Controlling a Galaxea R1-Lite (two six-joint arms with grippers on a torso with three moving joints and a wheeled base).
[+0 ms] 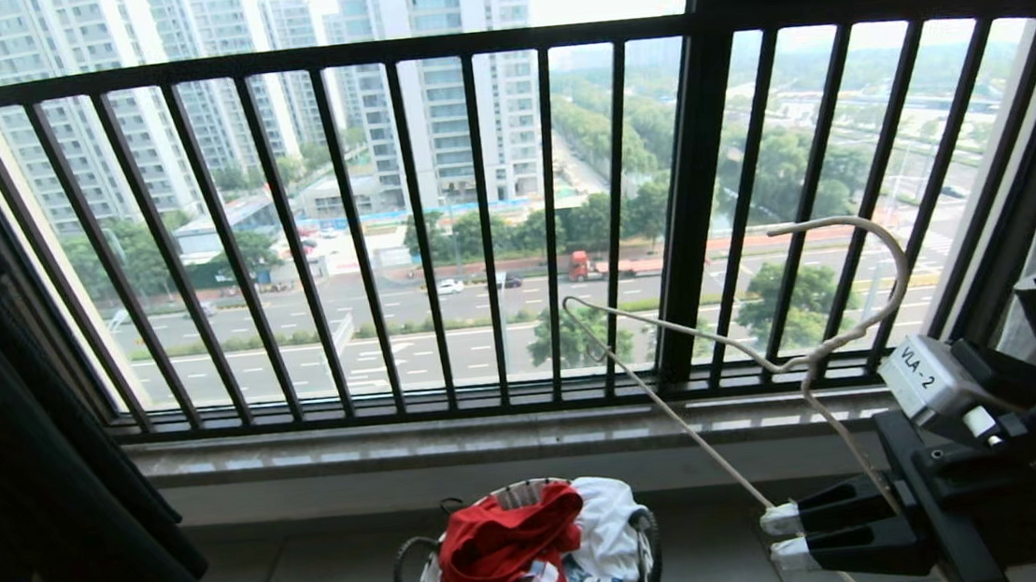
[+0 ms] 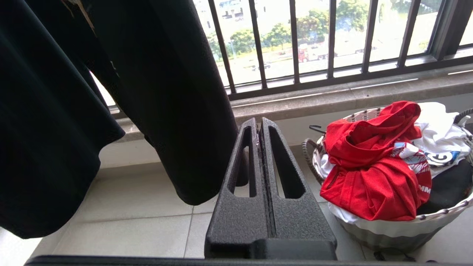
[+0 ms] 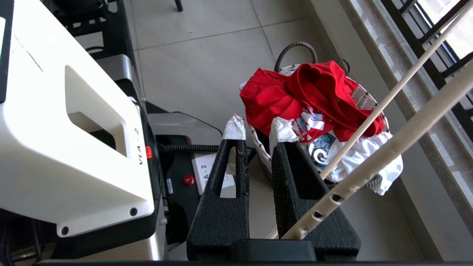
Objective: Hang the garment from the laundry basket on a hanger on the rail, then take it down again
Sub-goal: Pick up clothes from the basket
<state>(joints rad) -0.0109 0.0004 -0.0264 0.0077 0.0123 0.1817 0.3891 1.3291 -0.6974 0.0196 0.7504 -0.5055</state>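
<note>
The red garment (image 1: 503,545) (image 2: 369,173) (image 3: 281,99) lies crumpled on top of the woven laundry basket (image 1: 406,563) (image 2: 436,218) (image 3: 364,98) on the floor under the window. My right gripper (image 1: 781,537) (image 3: 257,127) hovers to the right of the basket and above it. Its taped fingers stand apart with nothing between the tips. The off-white wire hanger (image 1: 801,367) (image 3: 388,151) is held farther back between the fingers, hook pointing up. My left gripper (image 2: 258,125) is shut and empty, left of the basket beside hanging black cloth. The rail is out of view.
A white printed garment (image 1: 609,522) (image 3: 364,159) lies under the red one. Black clothing (image 1: 38,483) (image 2: 159,92) hangs at the left. The dark window railing (image 1: 484,219) and stone sill (image 1: 493,438) stand behind the basket. My own base (image 3: 74,147) is close by.
</note>
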